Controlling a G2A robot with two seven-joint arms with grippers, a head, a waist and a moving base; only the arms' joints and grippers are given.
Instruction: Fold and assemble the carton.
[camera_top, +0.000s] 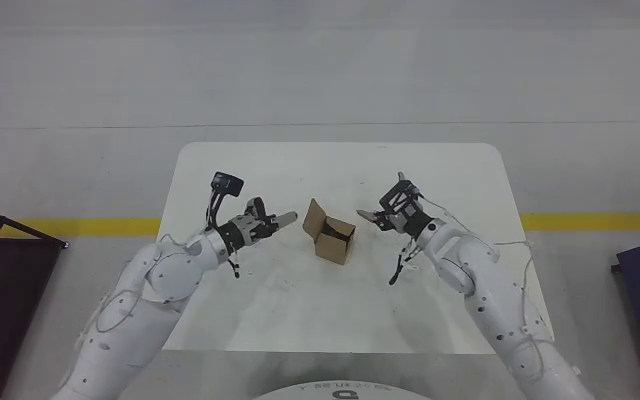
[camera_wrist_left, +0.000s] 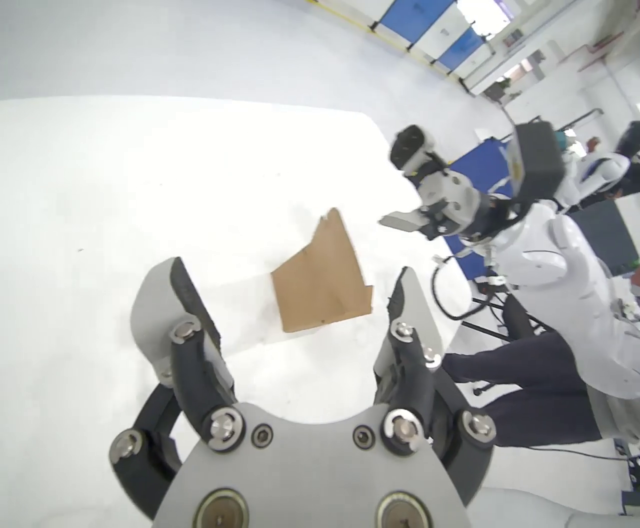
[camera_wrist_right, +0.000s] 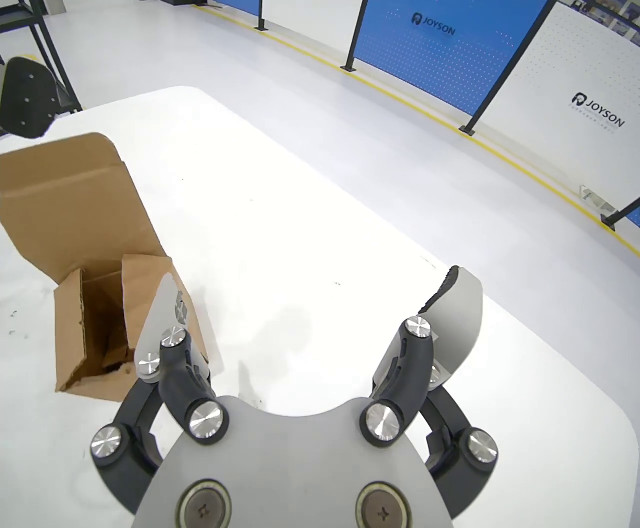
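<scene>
A small brown carton (camera_top: 330, 233) stands near the middle of the white table (camera_top: 340, 160), its box body upright and one large flap raised on the left side. In the right wrist view the carton (camera_wrist_right: 85, 240) has an open top with a tall lid flap behind it. My left gripper (camera_top: 276, 222) hovers just left of the carton, open and holding nothing; the carton (camera_wrist_left: 322, 280) lies ahead of its fingers (camera_wrist_left: 187, 295). My right gripper (camera_top: 377, 214) hangs just right of the carton, open, with one finger (camera_wrist_right: 162, 320) close to the carton's side.
The table's far half and front area hold nothing but bare white surface. A yellow floor line (camera_top: 90, 226) runs behind the table on both sides. A dark frame (camera_top: 25, 270) stands at the left edge. Blue and white partition panels (camera_wrist_right: 450, 50) stand beyond the table.
</scene>
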